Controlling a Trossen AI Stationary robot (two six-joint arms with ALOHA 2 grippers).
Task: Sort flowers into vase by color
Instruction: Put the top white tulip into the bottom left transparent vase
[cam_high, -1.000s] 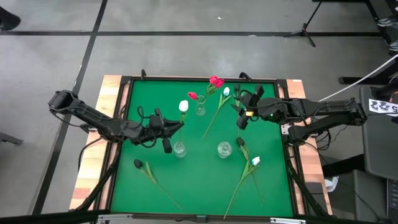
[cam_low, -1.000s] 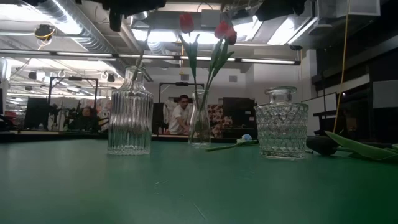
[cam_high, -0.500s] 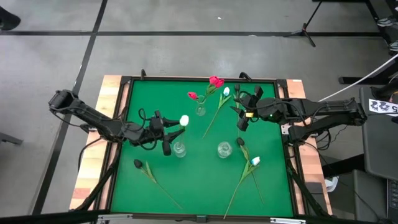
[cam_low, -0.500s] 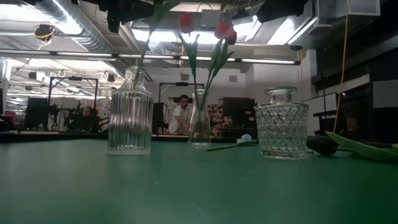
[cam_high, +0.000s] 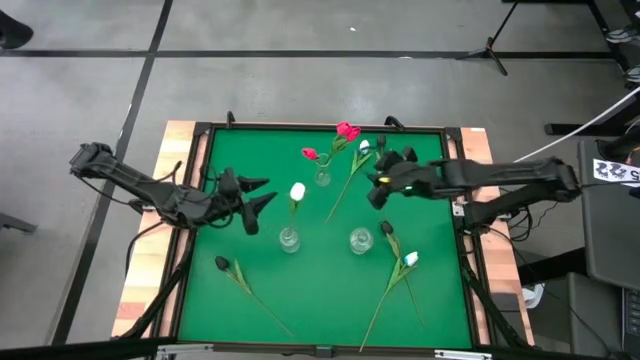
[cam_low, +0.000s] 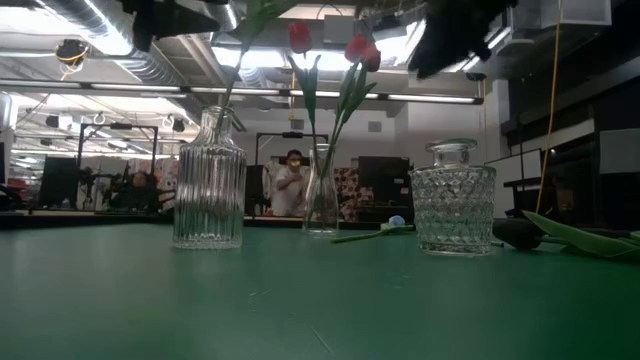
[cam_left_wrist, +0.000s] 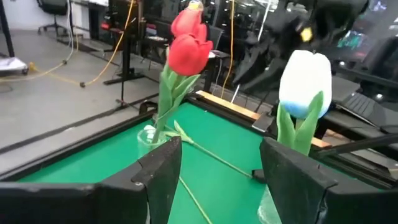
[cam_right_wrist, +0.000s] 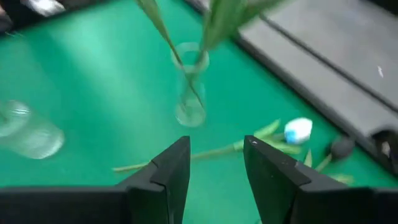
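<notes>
A white tulip (cam_high: 297, 192) stands with its stem in the ribbed vase (cam_high: 288, 240). Three red tulips (cam_high: 347, 131) stand in the narrow vase (cam_high: 322, 178). The diamond-cut vase (cam_high: 361, 240) holds nothing. My left gripper (cam_high: 265, 195) is open, just left of the standing white tulip (cam_left_wrist: 305, 81) and apart from it. My right gripper (cam_high: 377, 192) is open above a white tulip (cam_high: 363, 147) that lies on the mat at the far right; its head (cam_right_wrist: 298, 130) shows beyond the fingers.
A near-black tulip (cam_high: 222, 263) lies near the table's near left. Another white tulip (cam_high: 410, 259) and a dark one (cam_high: 388, 229) lie at the near right. A raised dark frame (cam_high: 200, 130) runs round the green mat. People are in the room behind.
My left gripper has opened, let go of the white tulip and drawn back toward the table's left edge. The tulip has dropped lower and stands in the ribbed vase on its own. My right gripper has sunk a little, rolled, and shifted slightly toward the left.
</notes>
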